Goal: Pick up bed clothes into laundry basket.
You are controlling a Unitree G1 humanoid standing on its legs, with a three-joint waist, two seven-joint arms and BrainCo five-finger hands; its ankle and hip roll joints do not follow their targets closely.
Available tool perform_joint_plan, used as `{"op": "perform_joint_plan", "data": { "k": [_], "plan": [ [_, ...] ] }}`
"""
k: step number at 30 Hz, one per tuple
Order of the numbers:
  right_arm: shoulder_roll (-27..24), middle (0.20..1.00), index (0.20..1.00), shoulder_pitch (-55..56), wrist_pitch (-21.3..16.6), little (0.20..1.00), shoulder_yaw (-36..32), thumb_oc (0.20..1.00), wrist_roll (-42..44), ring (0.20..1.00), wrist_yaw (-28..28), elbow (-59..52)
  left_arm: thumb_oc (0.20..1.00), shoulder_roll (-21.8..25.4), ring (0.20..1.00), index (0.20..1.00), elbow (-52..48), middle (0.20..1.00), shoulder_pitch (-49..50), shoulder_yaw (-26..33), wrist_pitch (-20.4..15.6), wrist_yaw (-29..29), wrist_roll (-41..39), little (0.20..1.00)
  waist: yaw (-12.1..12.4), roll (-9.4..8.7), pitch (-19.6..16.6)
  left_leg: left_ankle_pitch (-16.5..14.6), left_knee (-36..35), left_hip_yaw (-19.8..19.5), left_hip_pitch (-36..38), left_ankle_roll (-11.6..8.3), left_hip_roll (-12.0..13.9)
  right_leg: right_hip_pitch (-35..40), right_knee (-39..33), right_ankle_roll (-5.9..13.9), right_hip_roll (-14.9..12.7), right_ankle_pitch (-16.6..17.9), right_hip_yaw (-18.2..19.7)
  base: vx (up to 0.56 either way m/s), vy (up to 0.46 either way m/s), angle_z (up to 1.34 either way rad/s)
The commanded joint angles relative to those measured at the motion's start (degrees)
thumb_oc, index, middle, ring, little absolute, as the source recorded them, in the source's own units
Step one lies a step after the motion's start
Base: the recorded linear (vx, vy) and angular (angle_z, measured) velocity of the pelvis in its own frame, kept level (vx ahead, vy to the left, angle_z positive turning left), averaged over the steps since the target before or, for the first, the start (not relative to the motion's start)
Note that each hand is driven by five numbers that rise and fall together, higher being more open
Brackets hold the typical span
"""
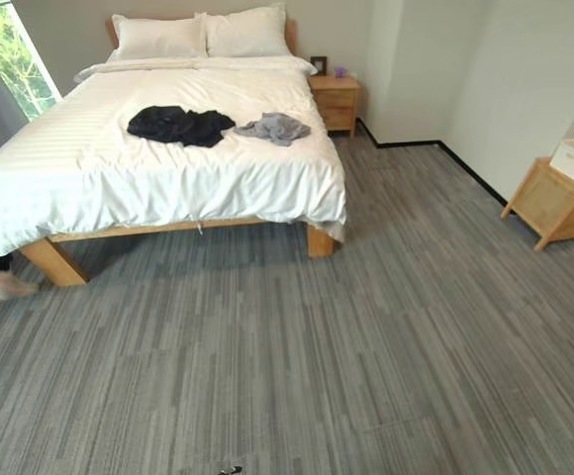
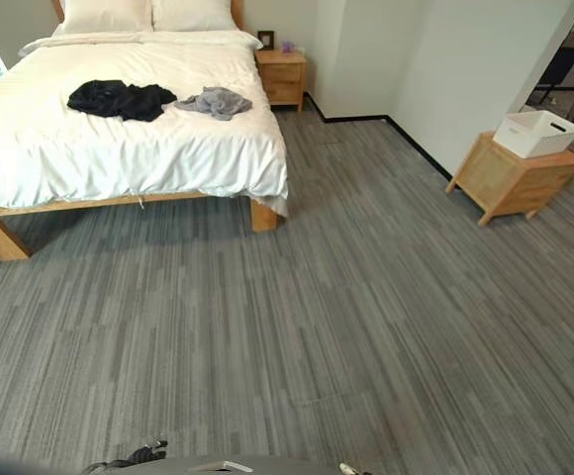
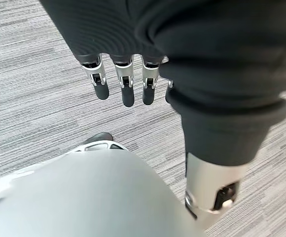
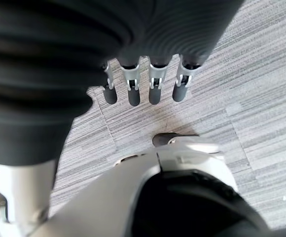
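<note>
Here we see the grey carpeted floor (image 1: 366, 336) stretching wide before us; on it, far to the left, stands the bed (image 1: 99, 168) with a white cover and a wooden frame; two white pillows (image 1: 203, 35) lie at its head; a wooden nightstand (image 1: 335, 99) stands just beside the bed's far corner; at the right wall stands a low wooden cabinet (image 2: 510, 178), and on top of it rests the white laundry basket (image 2: 536, 132), well apart from the bed. On the bed cover lie the black garment (image 1: 178, 125) and, just beside it, the smaller grey garment (image 1: 275, 128); both are crumpled. At the left edge a person's foot (image 1: 0, 287) shows on the floor by the bed. The left robot hand (image 3: 125, 84) hangs over the floor, fingers straight and released, holding nothing; the right robot hand (image 4: 143, 86) hangs likewise, fingers straight and empty.
</note>
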Motion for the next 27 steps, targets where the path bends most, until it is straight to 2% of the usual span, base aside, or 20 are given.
{"op": "perform_joint_plan", "data": {
  "k": [1,4,6,7,8,9,10,11,12,13,15,16,17,18,20,25,27],
  "plan": [
    [0.43,1.0,1.0,-2.02,-0.18,1.0,2.57,1.0,-0.72,1.0,0.89,1.87,1.0,-1.66,1.0,1.0,3.66,1.0,-3.76,-0.38,-1.08,-0.78,0.61,1.0,-1.07,-2.6,0.58,1.83,-3.37,-3.33,0.97,-3.88,1.48,3.43,-3.84,8.96,-8.44,2.96,2.29,0.04,0.01,-0.05],
    [0.37,1.0,1.0,-2.33,-0.23,1.0,0.68,1.0,3.0,1.0,0.85,2.5,1.0,-1.34,1.0,1.0,3.82,1.0,-4.14,2.43,-1.36,0.37,-4.93,1.0,-0.63,-2.8,0.33,1.5,-3.37,-2.9,1.1,-3.79,1.2,3.33,-3.84,9.36,-8.98,3.16,1.89,0.08,0.042,-0.02],
    [-2.24,1.0,1.0,-6.29,-1.34,1.0,-0.53,1.0,4.57,1.0,-1.2,-1.8,1.0,0.48,1.0,1.0,-1.53,1.0,-6.6,2.67,-3.09,3.21,-8.59,1.0,0.28,-2.47,0.58,1.45,-3.37,-4.17,-0.23,-3.3,0.1,2.97,-3.75,10.18,-10.21,3.7,0.44,0.05,0.175,0.09],
    [-3.81,1.0,1.0,-7.75,-2.34,1.0,-1.67,1.0,6.73,1.0,-2.29,-6.8,1.0,2.25,1.0,1.0,-7.95,1.0,-7.33,1.39,-4.1,4.74,-9.24,1.0,0.63,-1.9,1.48,1.24,-3.37,-5.42,-0.6,-2.42,-0.75,1.59,0.93,10.62,-11.26,2.93,0.32,-0.01,0.158,0.28],
    [-3.81,1.0,1.0,-7.75,-2.33,1.0,-1.67,1.0,6.73,1.0,-2.29,-6.81,1.0,2.25,1.0,1.0,-7.96,1.0,-7.33,1.39,-4.09,4.75,-9.24,1.0,0.65,-1.91,1.33,1.31,-3.37,-5.4,-0.79,-2.42,-0.73,1.38,0.93,10.6,-11.25,2.99,0.36,-0.06,0.209,0.33],
    [-4.72,1.0,1.0,-8.43,-3.83,1.0,-2.84,1.0,9.57,1.0,-3.34,-12.74,1.0,3.98,1.0,1.0,-16.45,1.0,-6.92,0.61,-4.91,6.21,-10.02,1.0,1.01,-0.92,3.16,1.07,-3.37,-6.85,-0.67,-1.24,-1.49,-2.6,9.92,10.97,-12.28,3.23,1.54,-0.08,0.165,0.23],
    [-5.15,1.0,1.0,-8.44,-4.72,1.0,-2.93,1.0,10.58,1.0,-4.08,-17.0,1.0,5.08,1.0,1.0,-21.02,1.0,-6.69,0.48,-5.18,7.12,-10.35,1.0,0.85,-0.41,4.47,1.38,-3.37,-7.92,-0.65,-0.76,-1.9,-4.87,14.69,11.19,-12.55,4.82,2.81,-0.08,0.165,0.12],
    [-5.14,1.0,1.0,-8.43,-4.7,1.0,-2.93,1.0,10.58,1.0,-4.09,-17.02,1.0,5.08,1.0,1.0,-21.05,1.0,-6.68,0.48,-5.16,7.12,-10.35,1.0,0.9,-0.39,4.29,1.45,-3.37,-7.87,-0.87,-0.77,-1.86,-5.08,14.62,11.17,-12.5,4.94,2.85,-0.05,0.097,0.29],
    [-6.18,1.0,1.0,-8.15,-6.07,1.0,-3.41,1.0,12.02,1.0,-4.96,-24.41,1.0,6.83,1.0,1.0,-29.44,1.0,-6.12,1.28,-5.76,8.31,-12.53,1.0,0.07,0.65,6.42,1.85,-3.37,-10.9,-0.8,-0.4,-2.03,-8.41,21.34,10.81,-10.32,4.93,7.56,-0.02,0.045,0.65],
    [-6.19,1.0,1.0,-8.14,-6.06,1.0,-3.41,1.0,12.01,1.0,-4.97,-24.42,1.0,6.83,1.0,1.0,-29.46,1.0,-6.1,1.28,-5.74,8.31,-12.53,1.0,0.12,0.71,6.24,1.91,-3.37,-10.86,-1.0,-0.43,-1.95,-8.58,21.22,10.78,-10.23,5.08,7.58,0.01,0.055,0.83],
    [-7.38,1.0,1.0,-5.8,-7.15,1.0,-4.89,1.0,12.86,1.0,-5.66,-35.03,1.0,7.69,1.0,1.0,-36.43,1.0,-4.59,2.6,-6.22,8.68,-14.24,1.0,-0.98,1.69,6.77,1.88,-3.37,-13.31,-0.86,-0.69,-1.9,-10.11,18.34,9.18,-5.8,0.2,13.5,0.1,-0.021,0.86],
    [-8.2,1.0,1.0,-4.15,-8.19,1.0,-5.88,1.0,10.82,1.0,-6.3,-40.71,1.0,8.1,1.0,1.0,-40.48,1.0,-4.16,3.46,-6.44,9.26,-14.62,1.0,-0.38,1.47,7.2,1.75,-3.37,-14.02,-0.49,-1.24,-1.88,-9.98,12.92,9.12,-7.1,0.67,12.63,0.11,-0.066,0.73],
    [-8.19,1.0,1.0,-4.07,-8.14,1.0,-5.88,1.0,10.79,1.0,-6.34,-40.79,1.0,8.1,1.0,1.0,-40.55,1.0,-4.1,3.46,-6.4,9.28,-14.61,1.0,-0.51,1.51,7.29,1.74,-3.37,-14.16,-0.37,-1.24,-1.85,-9.71,12.75,9.12,-7.1,0.7,12.46,0.16,-0.209,0.68],
    [-8.96,1.0,1.0,-0.43,-8.56,1.0,-7.01,1.0,8.77,1.0,-5.55,-47.73,1.0,8.81,1.0,1.0,-47.2,1.0,-3.17,4.19,-6.08,9.1,-14.88,1.0,-0.93,0.39,7.47,1.54,-2.73,-16.79,-0.49,-1.49,-2.08,-8.29,8.66,8.94,-6.85,0.53,13.25,0.09,-0.137,0.54],
    [-9.82,1.0,1.0,-0.06,-8.57,1.0,-6.87,1.0,6.7,1.0,-5.45,-49.86,1.0,9.03,1.0,1.0,-50.47,1.0,-2.11,5.52,-6.64,9.47,-14.48,1.0,-0.96,-0.07,7.58,1.42,-2.74,-16.78,-0.1,-1.78,-1.68,-8.45,8.81,9.2,-7.13,1.29,12.49,0.07,-0.149,0.75],
    [-11.08,1.0,1.0,3.18,-8.25,1.0,-9.49,1.0,5.48,1.0,-3.71,-55.73,1.0,7.88,1.0,1.0,-56.01,1.0,0.85,7.25,-6.38,8.39,-15.69,1.0,-0.67,-1.26,6.23,1.35,-0.89,-17.47,-0.57,-3.27,-0.17,-3.53,3.89,7.86,-6.66,0.75,9.5,0.09,-0.212,0.5],
    [-13.23,1.0,1.0,5.55,-8.49,1.0,-12.72,1.0,3.39,1.0,-4.03,-59.33,1.0,7.11,1.0,1.0,-56.43,1.0,0.28,6.92,-6.19,7.56,-17.14,1.0,-1.82,-1.86,6.25,1.97,2.91,-15.43,-3.71,-4.66,0.99,-1.09,1.5,7.11,-7.13,1.0,5.94,0.03,-0.165,0.38]
  ]
}}
